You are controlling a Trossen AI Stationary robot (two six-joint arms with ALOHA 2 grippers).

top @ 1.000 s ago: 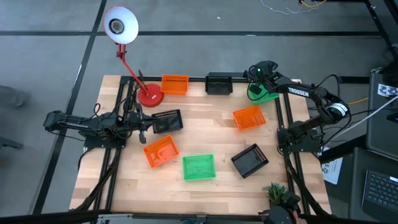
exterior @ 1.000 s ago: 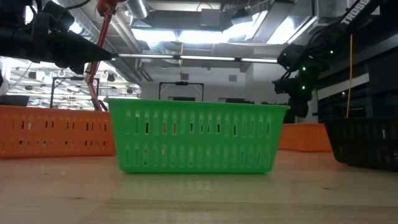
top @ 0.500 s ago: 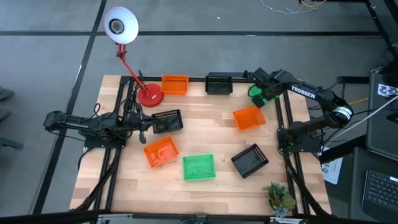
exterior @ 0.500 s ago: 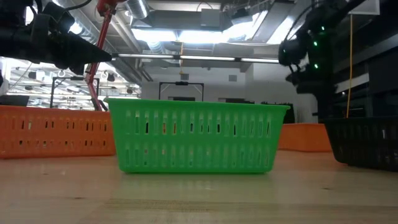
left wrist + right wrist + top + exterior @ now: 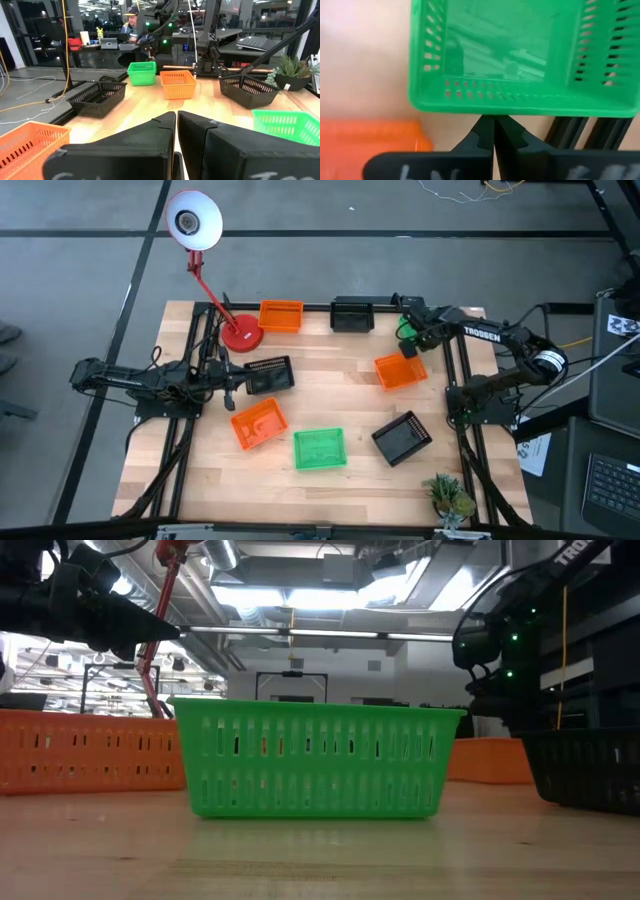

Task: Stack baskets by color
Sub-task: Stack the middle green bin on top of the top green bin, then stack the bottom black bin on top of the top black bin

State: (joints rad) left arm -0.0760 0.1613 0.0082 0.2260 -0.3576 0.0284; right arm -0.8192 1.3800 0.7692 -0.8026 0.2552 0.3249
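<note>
Several small baskets lie apart on the wooden table. A green basket (image 5: 404, 330) rests at the far right, mostly under my right arm, with an orange one (image 5: 400, 370) just near of it. My right gripper (image 5: 409, 346) is shut and points steeply down at the green basket's near rim (image 5: 492, 111). Other baskets lie in the middle: green (image 5: 319, 448), orange (image 5: 259, 424) and black (image 5: 402, 437). My left gripper (image 5: 236, 381) waits shut and level at the table's left, beside a black basket (image 5: 268, 376). My right gripper comes from above with shut fingertips (image 5: 485, 131) at the outer edge of the green basket's long rim (image 5: 470, 107). They stand between that basket and the orange one. I cannot tell whether they touch the rim.
An orange basket (image 5: 281, 316) and a black one (image 5: 352, 313) stand along the far edge. A red-based desk lamp (image 5: 240, 333) stands at the far left. A small plant (image 5: 447, 495) sits off the near right corner. Bare wood lies along the near edge.
My right gripper has come from over the far right corner toward the table's near side. It has sunk a little, tipped from a slant to steeply down and rolled about its own line. It now stands over the green basket's near rim.
</note>
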